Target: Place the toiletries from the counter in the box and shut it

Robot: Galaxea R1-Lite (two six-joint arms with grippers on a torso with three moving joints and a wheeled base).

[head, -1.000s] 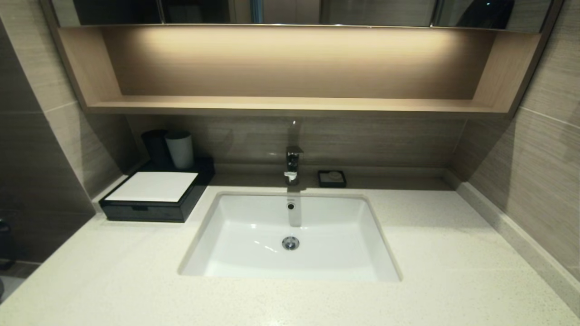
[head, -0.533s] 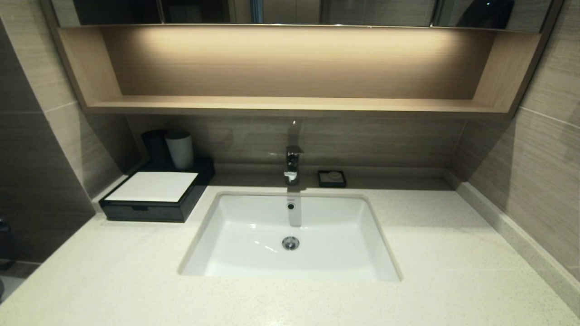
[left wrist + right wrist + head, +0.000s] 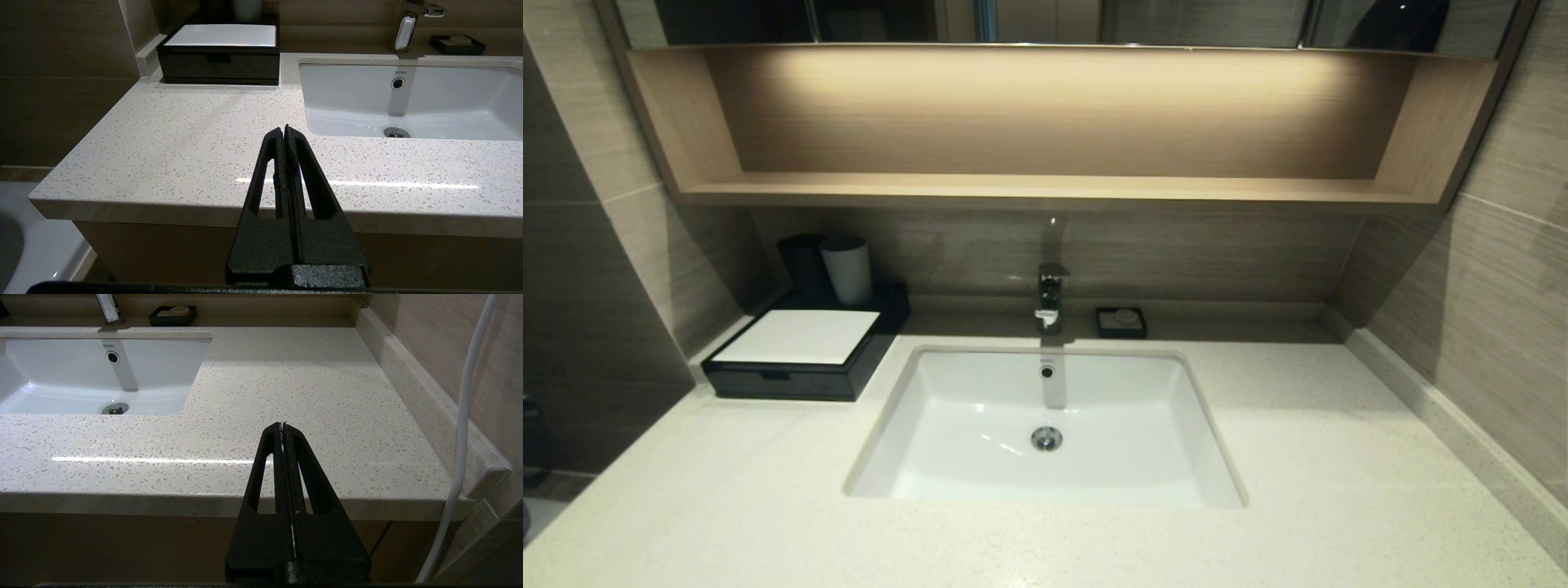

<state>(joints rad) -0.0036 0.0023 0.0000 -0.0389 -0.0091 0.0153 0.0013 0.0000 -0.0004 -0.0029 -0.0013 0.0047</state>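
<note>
The black box (image 3: 792,371) with a white top panel stands at the back left of the cream speckled counter (image 3: 727,506), its front drawer pushed in; it also shows in the left wrist view (image 3: 218,61). No toothbrushes or sachet show on the counter in any view. My left gripper (image 3: 284,130) is shut and empty, held low in front of the counter's front edge, left of the sink. My right gripper (image 3: 282,426) is shut and empty, in front of the counter's edge, right of the sink. Neither arm shows in the head view.
A white inset sink (image 3: 1045,433) with a chrome tap (image 3: 1051,298) sits mid-counter. A white cup (image 3: 846,269) and a dark cup stand behind the box. A small black soap dish (image 3: 1121,322) sits by the back wall. A white cable (image 3: 463,416) hangs at the right wall.
</note>
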